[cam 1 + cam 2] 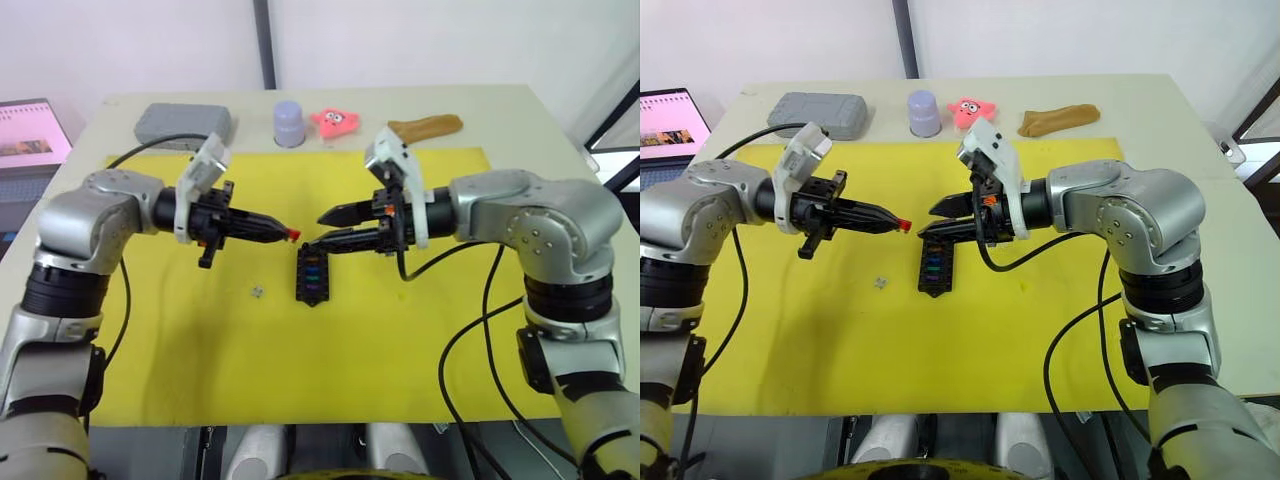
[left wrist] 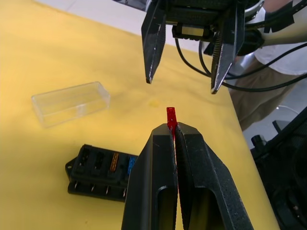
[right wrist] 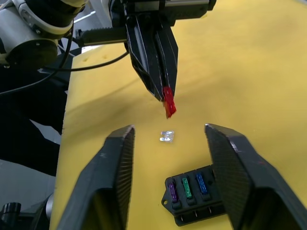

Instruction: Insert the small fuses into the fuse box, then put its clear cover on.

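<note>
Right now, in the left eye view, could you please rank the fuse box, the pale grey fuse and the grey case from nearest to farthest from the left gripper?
1. Fuse box, just past the left gripper fingertips, toward the mat's middle.
2. Pale grey fuse, loose on the yellow mat, nearer the robot; close to the first.
3. Grey case, at the table's far edge.

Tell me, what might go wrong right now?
1. The left pincer pinches the red fuse by one end only, in mid-air, with the open right pincer facing it. If this is a handover, a slight miss could drop the fuse onto the mat.
2. The grey fuse lies loose on the mat near the fuse box; a low arm could knock it away.
3. The clear cover lies close by and could get nudged.
</note>
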Controlling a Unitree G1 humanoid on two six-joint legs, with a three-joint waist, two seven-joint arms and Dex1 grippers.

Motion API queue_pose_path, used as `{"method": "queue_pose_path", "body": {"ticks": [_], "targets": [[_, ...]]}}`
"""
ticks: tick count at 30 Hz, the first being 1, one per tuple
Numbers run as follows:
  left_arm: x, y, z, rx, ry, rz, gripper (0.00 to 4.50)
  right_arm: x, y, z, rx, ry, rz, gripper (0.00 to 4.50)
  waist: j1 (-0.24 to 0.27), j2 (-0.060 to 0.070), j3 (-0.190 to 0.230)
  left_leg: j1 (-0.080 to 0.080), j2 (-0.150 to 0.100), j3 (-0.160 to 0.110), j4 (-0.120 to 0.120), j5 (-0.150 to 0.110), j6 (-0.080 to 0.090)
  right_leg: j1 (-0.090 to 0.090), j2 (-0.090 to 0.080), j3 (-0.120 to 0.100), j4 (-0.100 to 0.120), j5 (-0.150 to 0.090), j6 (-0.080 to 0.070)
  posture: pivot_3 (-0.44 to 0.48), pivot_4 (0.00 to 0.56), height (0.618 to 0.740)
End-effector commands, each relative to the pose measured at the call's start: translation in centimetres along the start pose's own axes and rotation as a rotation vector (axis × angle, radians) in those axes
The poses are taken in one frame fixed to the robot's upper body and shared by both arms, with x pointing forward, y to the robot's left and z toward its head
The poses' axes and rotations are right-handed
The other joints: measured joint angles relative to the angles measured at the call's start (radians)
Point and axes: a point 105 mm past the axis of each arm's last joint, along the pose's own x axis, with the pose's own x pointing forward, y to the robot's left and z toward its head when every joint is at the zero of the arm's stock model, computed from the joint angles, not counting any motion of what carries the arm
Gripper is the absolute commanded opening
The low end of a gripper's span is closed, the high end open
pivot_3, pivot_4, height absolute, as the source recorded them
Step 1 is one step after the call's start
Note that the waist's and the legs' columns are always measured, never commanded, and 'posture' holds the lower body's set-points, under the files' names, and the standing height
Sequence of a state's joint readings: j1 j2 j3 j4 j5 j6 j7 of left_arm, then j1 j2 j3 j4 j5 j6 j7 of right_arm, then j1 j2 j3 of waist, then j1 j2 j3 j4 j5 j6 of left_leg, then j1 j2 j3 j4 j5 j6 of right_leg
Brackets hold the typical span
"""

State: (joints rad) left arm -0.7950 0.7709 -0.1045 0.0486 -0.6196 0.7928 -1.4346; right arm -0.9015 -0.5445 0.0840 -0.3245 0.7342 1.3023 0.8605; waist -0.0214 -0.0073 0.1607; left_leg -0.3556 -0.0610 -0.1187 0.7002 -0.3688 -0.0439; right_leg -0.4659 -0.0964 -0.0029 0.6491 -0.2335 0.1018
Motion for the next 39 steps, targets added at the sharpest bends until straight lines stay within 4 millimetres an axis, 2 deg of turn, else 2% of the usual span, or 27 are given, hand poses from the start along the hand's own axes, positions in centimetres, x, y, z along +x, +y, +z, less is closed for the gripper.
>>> {"method": "queue_pose_path", "body": {"ticks": [1, 6, 9, 10, 22, 39], "targets": [[-0.1, -0.1, 1.4, 0.068, -0.011, 0.001, 0.00, 0.2, 0.5, 1.1, -0.033, -0.029, 0.015, 2.68, 0.000, 0.000, 0.000, 0.000, 0.000, 0.000, 0.000, 0.000, 0.000, 0.000, 0.000, 0.000, 0.000, 0.000, 0.000, 0.000, 0.150, 0.740], [0.1, -0.1, 1.6, 0.077, -0.013, -0.002, 0.00, 0.7, 0.4, 0.7, -0.026, -0.026, 0.023, 2.68, 0.001, 0.000, 0.000, 0.000, 0.000, 0.000, 0.000, 0.000, 0.000, 0.000, 0.000, 0.000, 0.000, 0.000, 0.000, 0.000, 0.150, 0.740], [0.2, -0.1, 1.6, 0.080, -0.013, -0.005, 0.00, 0.8, 0.2, 0.8, -0.025, -0.028, 0.024, 1.94, 0.000, 0.000, 0.000, 0.000, 0.000, 0.000, 0.000, 0.000, 0.000, 0.000, 0.000, 0.000, 0.000, 0.000, 0.000, 0.000, 0.150, 0.740], [0.2, -0.1, 1.6, 0.081, -0.012, -0.006, 0.00, 0.8, 0.2, 0.9, -0.026, -0.028, 0.025, 1.48, 0.000, 0.000, 0.000, 0.000, 0.000, 0.000, 0.000, 0.000, 0.000, 0.000, 0.000, 0.000, 0.000, 0.000, 0.000, 0.000, 0.150, 0.740], [0.2, -0.1, 1.4, 0.085, -0.003, -0.007, 0.00, 1.4, 0.6, 1.8, -0.038, -0.032, 0.037, 1.48, 0.000, 0.000, 0.000, 0.000, 0.000, 0.000, 0.000, 0.000, 0.000, 0.000, 0.000, 0.000, 0.000, 0.000, 0.000, 0.000, 0.150, 0.740], [0.2, -0.2, 1.2, 0.086, -0.003, -0.002, 0.00, 1.7, 0.6, 1.7, -0.045, -0.024, 0.042, 1.48, 0.000, 0.000, 0.000, 0.000, 0.000, 0.000, 0.000, 0.000, 0.000, 0.000, 0.000, 0.000, 0.000, 0.000, 0.000, 0.000, 0.150, 0.740]]}}
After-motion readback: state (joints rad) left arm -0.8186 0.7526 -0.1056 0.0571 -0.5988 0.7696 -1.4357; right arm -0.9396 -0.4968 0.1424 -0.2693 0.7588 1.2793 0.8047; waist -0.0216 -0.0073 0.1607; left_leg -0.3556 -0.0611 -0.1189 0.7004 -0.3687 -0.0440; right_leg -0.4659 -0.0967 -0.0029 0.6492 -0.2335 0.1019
